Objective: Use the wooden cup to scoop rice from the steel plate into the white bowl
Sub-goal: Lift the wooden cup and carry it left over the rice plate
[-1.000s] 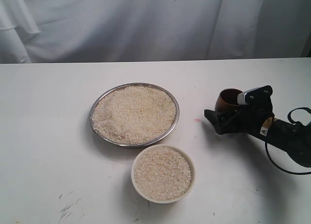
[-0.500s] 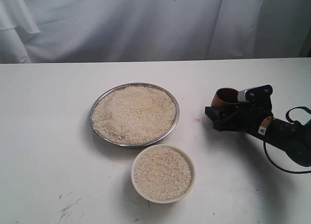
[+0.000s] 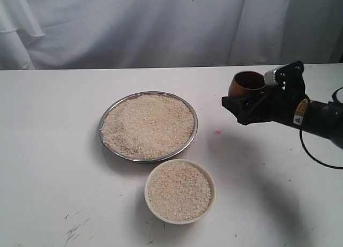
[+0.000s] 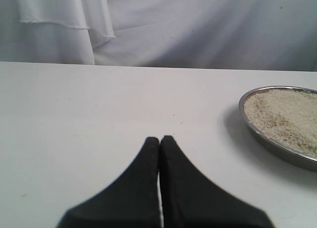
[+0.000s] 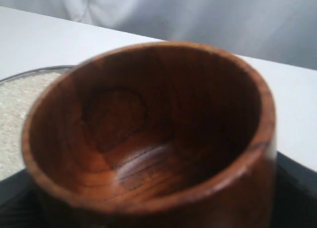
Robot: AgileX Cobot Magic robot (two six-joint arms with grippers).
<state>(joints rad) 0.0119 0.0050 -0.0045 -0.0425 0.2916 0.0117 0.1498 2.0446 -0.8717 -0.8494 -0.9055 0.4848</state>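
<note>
**Empty cup held over the table, scoop yet to come**

The right fingers (image 3: 236,105) are clamped on the cup (image 3: 244,84), one on each side of it. They hold it clear of the table (image 3: 53,150), to the right of the plate (image 3: 100,133) and well apart from it. Seen from the right wrist, the cup's inside is bare wood with not a grain in it. The left fingers (image 4: 143,173) are pressed together, well above the table on the plate's far side, and carry nothing.

The rice (image 3: 147,125) lies in a broad, shallow heap that fills the plate almost to its thin rim. The bowl (image 3: 147,193) sits just in front of the plate and already holds rice close to its lip.

As I judge it, the step in hand is carrying the cup to the plate. To do it well, the cup should tip mouth-first and go in at a low angle where the heap is deepest. It should push toward the middle, since an outward push would send grains over that low rim. A light plate may slide under the push, so the stroke wants to be slow. A modest scoop looks wise, as the bowl has little room left.

The only marking I can see is a small yellow warning triangle (image 3: 298,119) on the right wrist. No lettering is legible anywhere.
</note>
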